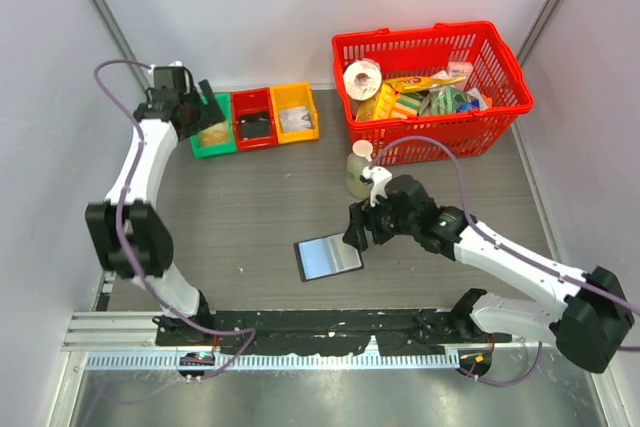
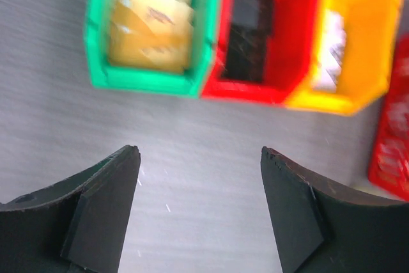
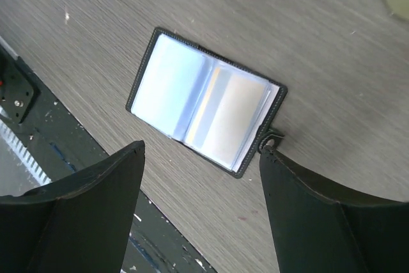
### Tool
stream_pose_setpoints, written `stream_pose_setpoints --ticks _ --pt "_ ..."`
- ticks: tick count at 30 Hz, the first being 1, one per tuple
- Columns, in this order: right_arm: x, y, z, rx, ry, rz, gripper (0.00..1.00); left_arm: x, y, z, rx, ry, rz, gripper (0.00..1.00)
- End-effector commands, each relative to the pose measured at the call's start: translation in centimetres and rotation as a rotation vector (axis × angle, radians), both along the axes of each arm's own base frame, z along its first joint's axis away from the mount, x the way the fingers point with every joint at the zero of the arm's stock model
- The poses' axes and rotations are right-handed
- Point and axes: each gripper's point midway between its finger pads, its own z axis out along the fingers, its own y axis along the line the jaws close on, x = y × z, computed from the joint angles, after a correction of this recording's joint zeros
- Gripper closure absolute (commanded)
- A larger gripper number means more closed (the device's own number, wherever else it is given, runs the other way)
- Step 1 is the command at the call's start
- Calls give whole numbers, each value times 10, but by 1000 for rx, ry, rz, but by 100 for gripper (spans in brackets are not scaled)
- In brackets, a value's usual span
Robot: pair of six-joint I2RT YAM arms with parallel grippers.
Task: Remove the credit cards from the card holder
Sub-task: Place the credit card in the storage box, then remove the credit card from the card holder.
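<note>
Grey wood-grain tabletop (image 1: pixel 260 217) carries the card holder (image 1: pixel 328 257) near the middle of its near edge, lying open with its pale blue-grey faces up.

Only the top view shows both arms. The left gripper (image 1: pixel 205 102) hangs over the far left corner and the right gripper (image 1: pixel 358 232) sits at the card holder's far right edge. A red shopping basket (image 1: pixel 430 47) of groceries stands at the far right.

The left wrist view and the top view show what the trays hold. Blurred yellow-orange cards (image 2: pixel 150 27) overlap in the green tray (image 2: pixel 153 81), beside a red tray (image 2: pixel 255 91) and a yellow tray (image 2: pixel 339 103). The left gripper (image 2: pixel 199 153) has its fingers wide apart with nothing between them.

In the right wrist view, the card holder (image 3: pixel 206 110) lies just beyond the right gripper (image 3: pixel 201 151), whose fingers are spread and empty. The holder's clasp tab is just beside the right fingertip (image 3: pixel 271 161); contact cannot be told.
</note>
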Motion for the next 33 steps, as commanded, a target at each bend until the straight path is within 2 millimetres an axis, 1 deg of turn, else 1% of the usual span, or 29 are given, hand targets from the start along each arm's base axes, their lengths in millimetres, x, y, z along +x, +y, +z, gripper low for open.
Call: stream_pose_setpoints --ticks 1,2,3,4,5,6,7,8,9,11,12,13,17,23,28,29,33 --pt "13 11 -2 -61 -9 -115 24 -67 -69 39 6 -117 -98 21" --pt "10 16 -8 -80 -2 -108 26 -80 -84 39 3 -138 -124 22" --pt "6 21 -14 -96 9 -103 27 -101 -100 27 3 -122 -155 22" --pt "9 22 -15 -113 -6 -124 29 -118 -122 22 -11 -129 -203 24" --pt "5 26 -22 -130 7 -115 30 -134 -134 19 -29 -129 -226 24" --pt "6 27 -25 -137 6 -123 32 -150 -145 13 -46 -125 -246 25" --pt "5 29 -33 -150 27 -127 32 -163 -157 6 -64 -124 -273 26" --pt "5 31 -36 -150 36 -137 33 -178 -167 -2 -80 -112 -294 27" --pt "4 32 -43 -167 46 -138 34 -191 -177 -12 -91 -100 -316 27" --pt "4 34 -53 -180 60 -146 35 -215 -197 -23 -141 -87 -355 29" --pt "5 34 -56 -184 62 -157 35 -223 -205 -28 -158 -84 -366 30" --pt "6 33 -63 -201 70 -162 36 -233 -214 -36 -165 -76 -384 31" --pt "9 34 -80 -226 86 -183 37 -254 -236 -68 -170 -33 -419 36" --pt "5 33 -100 -249 119 -187 40 -267 -258 -100 -143 22 -461 44" --pt "2 32 -109 -257 140 -185 43 -275 -268 -128 -136 78 -464 47" --pt "1 30 -111 -260 143 -186 43 -277 -267 -136 -132 95 -459 48" --pt "-2 31 -115 -264 158 -177 44 -284 -263 -157 -119 132 -436 51"
